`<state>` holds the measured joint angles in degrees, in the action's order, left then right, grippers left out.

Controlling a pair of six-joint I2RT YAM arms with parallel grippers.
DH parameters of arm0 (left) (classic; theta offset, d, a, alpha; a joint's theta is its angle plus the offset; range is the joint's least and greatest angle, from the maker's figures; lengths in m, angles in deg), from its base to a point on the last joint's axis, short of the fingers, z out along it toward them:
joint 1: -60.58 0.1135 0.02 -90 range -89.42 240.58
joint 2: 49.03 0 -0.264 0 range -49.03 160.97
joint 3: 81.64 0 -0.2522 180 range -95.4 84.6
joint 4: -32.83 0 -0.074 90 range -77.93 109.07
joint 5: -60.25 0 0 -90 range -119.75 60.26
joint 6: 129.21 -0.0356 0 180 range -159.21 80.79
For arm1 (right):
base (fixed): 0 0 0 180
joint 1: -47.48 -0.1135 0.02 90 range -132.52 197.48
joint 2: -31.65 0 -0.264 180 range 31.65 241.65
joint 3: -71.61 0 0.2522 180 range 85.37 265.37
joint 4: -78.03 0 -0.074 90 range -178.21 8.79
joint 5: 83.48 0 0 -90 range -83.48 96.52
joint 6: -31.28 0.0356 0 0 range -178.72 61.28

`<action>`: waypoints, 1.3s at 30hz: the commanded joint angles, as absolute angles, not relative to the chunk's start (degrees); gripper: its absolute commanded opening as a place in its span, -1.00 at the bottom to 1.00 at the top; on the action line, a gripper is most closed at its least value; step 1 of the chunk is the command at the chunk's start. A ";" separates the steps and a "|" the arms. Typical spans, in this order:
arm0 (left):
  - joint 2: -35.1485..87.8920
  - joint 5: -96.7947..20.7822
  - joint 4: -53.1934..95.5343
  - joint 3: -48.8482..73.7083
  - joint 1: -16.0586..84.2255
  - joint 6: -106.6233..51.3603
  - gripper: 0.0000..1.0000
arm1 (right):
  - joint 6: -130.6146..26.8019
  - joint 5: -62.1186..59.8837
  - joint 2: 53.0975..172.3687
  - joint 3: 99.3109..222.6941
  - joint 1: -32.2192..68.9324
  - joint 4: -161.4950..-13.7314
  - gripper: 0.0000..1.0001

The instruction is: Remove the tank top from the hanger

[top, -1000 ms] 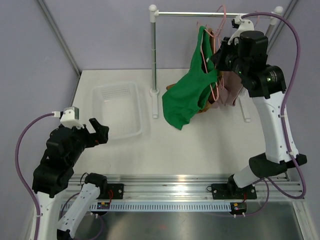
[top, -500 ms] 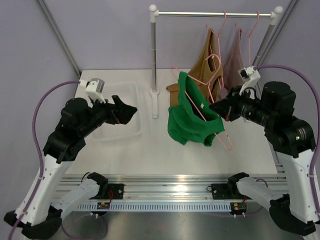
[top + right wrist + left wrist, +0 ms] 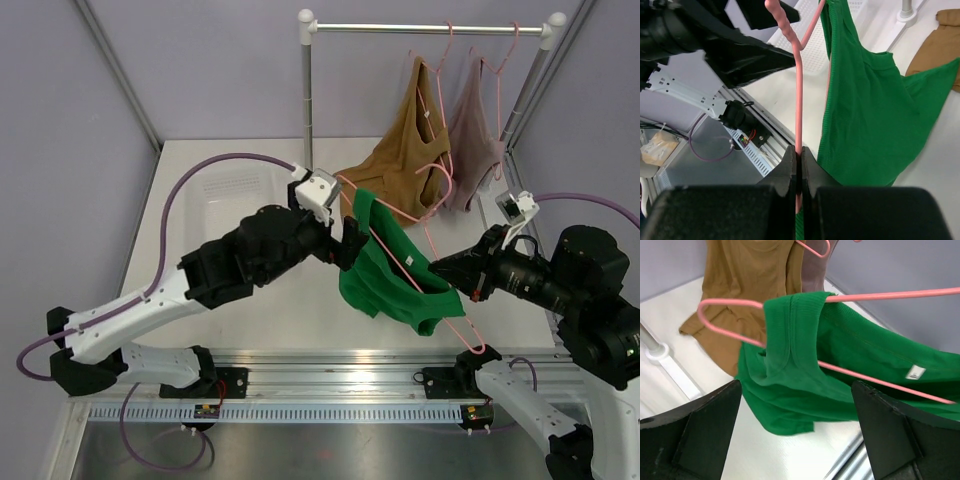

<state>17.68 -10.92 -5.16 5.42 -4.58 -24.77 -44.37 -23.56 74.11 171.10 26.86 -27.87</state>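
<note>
The green tank top (image 3: pixel 385 280) hangs on a pink hanger (image 3: pixel 462 322) held in the air over the table's front middle. My right gripper (image 3: pixel 462 277) is shut on the hanger's wire; in the right wrist view the pads pinch the pink wire (image 3: pixel 799 100) at the gripper (image 3: pixel 798 152), with the green top (image 3: pixel 865 115) draped to the right. My left gripper (image 3: pixel 350 245) is open at the top's left strap. In the left wrist view its jaws (image 3: pixel 796 384) stand wide apart before the top (image 3: pixel 850 365) and hanger (image 3: pixel 880 296), holding nothing.
A clothes rack (image 3: pixel 430 28) at the back carries a brown top (image 3: pixel 405 150) and a mauve top (image 3: pixel 475 145) on pink hangers. Its left pole (image 3: pixel 307 100) stands behind the left arm. A clear plastic bin (image 3: pixel 235 195) sits at the left, partly hidden by the arm.
My right arm has carried the hanger and green top off the rail, forward and lower. My left arm has swung from the left over the bin to the top's left side.
</note>
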 commanded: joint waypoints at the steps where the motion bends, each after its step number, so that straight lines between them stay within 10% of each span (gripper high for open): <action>1: 19.95 -1.90 2.80 3.13 -6.83 -31.47 0.86 | -43.43 -27.14 73.31 171.50 26.48 -28.71 -1.00; 16: 24.88 4.44 6.41 2.51 -6.92 -34.82 -0.31 | -44.39 -27.67 71.64 170.97 26.57 -28.71 -1.00; 20: 24.71 6.72 6.23 2.60 -6.83 -33.86 -0.96 | -45.45 -26.09 71.99 170.71 26.48 -28.09 -1.00; 39: 15.48 5.87 -6.42 9.89 8.73 -12.58 -1.00 | -50.22 -38.56 64.09 161.34 26.48 -39.10 -1.00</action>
